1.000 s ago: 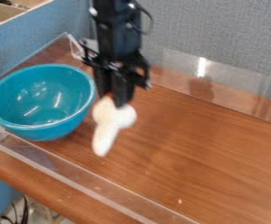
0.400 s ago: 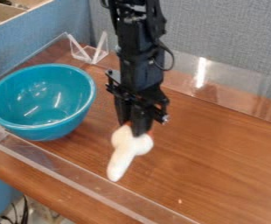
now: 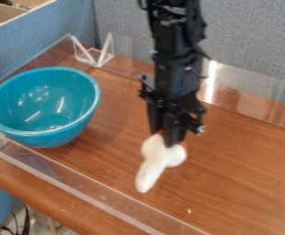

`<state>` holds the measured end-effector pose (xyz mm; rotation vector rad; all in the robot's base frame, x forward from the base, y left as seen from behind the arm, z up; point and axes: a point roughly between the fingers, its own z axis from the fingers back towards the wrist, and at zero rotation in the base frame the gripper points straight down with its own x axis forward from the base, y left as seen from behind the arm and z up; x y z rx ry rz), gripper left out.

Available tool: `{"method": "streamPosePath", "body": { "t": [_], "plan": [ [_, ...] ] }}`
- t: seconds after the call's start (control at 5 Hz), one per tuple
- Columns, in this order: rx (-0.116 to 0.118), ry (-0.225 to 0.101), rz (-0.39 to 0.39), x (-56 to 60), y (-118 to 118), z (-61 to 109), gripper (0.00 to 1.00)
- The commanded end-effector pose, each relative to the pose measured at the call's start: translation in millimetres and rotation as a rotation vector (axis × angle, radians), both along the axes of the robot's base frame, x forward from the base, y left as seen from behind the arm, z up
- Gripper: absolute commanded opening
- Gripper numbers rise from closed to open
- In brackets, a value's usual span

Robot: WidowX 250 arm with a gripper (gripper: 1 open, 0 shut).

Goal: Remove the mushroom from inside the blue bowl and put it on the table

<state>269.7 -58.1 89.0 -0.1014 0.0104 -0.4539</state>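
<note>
My gripper [image 3: 167, 143] hangs over the middle of the table [image 3: 237, 165], pointing straight down, shut on the cream-white mushroom [image 3: 156, 164]. The mushroom dangles below the fingers, elongated and tilted down to the left, its lower end close to the wood near the front border. The blue bowl [image 3: 40, 106] sits at the left of the table, upright and with nothing showing inside it. The gripper is well to the right of the bowl, apart from it.
A low clear acrylic border [image 3: 77, 188] runs along the table's front and back edges. A small clear stand [image 3: 98, 52] sits at the back left behind the bowl. A grey-blue wall panel [image 3: 249, 37] rises behind the table.
The arm has carried the mushroom to the right and towards the front, away from the bowl. The grip stayed the same and the mushroom hangs lower over the wood.
</note>
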Motion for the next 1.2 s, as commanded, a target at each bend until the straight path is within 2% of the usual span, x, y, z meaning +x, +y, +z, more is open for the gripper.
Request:
{"method": "streamPosePath", "body": {
  "t": [0.0, 0.4, 0.8, 1.0],
  "plan": [
    [0.004, -0.034, 0.037, 2.9, -1.2, 0.1, 0.00],
    [0.020, -0.006, 0.114, -6.2, 2.4, -23.4, 0.00],
    [0.017, -0.009, 0.030, -20.5, 8.5, -26.9, 0.00],
    [0.014, -0.015, 0.024, -20.1, 7.7, -24.4, 0.00]
  ]
}}
